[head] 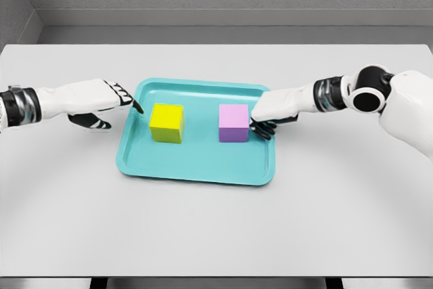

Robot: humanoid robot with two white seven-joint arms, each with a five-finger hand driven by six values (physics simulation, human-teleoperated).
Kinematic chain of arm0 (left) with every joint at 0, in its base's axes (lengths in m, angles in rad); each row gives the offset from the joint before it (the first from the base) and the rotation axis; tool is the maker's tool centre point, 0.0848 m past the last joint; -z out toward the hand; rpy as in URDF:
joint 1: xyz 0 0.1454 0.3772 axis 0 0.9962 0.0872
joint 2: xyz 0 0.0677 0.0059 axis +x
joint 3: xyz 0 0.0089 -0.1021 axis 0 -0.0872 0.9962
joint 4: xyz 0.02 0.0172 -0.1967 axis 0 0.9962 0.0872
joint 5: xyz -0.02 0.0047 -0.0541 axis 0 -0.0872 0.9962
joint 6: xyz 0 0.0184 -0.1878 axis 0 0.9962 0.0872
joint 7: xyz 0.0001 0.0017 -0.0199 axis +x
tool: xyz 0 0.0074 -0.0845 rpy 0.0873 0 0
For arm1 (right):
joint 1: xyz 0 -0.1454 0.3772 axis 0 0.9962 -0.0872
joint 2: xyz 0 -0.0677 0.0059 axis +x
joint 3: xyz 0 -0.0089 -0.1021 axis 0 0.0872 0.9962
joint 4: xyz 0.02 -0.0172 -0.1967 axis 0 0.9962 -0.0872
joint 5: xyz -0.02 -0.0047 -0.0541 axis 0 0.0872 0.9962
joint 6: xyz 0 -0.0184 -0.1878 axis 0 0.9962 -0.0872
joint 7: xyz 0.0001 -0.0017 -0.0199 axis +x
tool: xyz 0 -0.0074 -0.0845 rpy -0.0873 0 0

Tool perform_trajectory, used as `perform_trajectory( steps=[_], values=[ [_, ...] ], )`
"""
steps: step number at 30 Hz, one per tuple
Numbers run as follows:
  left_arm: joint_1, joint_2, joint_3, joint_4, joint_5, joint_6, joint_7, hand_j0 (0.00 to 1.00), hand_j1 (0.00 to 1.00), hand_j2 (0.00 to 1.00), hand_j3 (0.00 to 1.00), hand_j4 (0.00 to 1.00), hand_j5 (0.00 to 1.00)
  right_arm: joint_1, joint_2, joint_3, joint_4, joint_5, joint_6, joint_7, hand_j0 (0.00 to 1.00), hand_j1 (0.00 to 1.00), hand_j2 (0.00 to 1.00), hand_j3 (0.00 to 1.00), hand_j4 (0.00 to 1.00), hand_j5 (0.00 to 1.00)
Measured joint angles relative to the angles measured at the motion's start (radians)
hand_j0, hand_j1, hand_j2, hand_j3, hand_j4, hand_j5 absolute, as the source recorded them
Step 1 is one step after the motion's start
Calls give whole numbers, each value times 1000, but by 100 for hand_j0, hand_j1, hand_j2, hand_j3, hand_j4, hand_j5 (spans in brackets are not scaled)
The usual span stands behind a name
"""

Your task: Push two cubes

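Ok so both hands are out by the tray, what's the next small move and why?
Probably ease the left hand rightward to the yellow cube: a gap shows between its fingertips and the cube, while the right hand appears already against the pink cube in the teal tray.

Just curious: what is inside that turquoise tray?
Two cubes sit in the turquoise tray: a yellow cube and a purple cube, apart. The tray floor beneath each cube is covered.
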Motion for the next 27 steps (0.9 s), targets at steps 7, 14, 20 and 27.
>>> perform_trajectory(
  steps=[7, 14, 20, 27],
  values=[
    [0, -38, -7, 29, -27, 0, 0, 76, 76, 76, 76, 76, 76, -2, 25, 2, 12, 17, 2, 0, 12, 12, 12, 12, 12, 12],
    [2, -47, -10, 26, -50, 0, 0, 76, 76, 76, 76, 76, 76, -8, 35, 14, 10, 25, 0, -1, 12, 12, 12, 12, 12, 12],
    [0, -57, -10, 16, -52, 0, 0, 76, 76, 76, 76, 76, 76, -17, 41, 17, 11, 26, -1, -1, 12, 12, 12, 12, 12, 12],
    [0, -58, -11, 6, -53, 0, 0, 76, 76, 76, 76, 76, 76, -20, 53, 25, 50, -14, 2, 8, 12, 12, 12, 12, 12, 12]
  ],
)
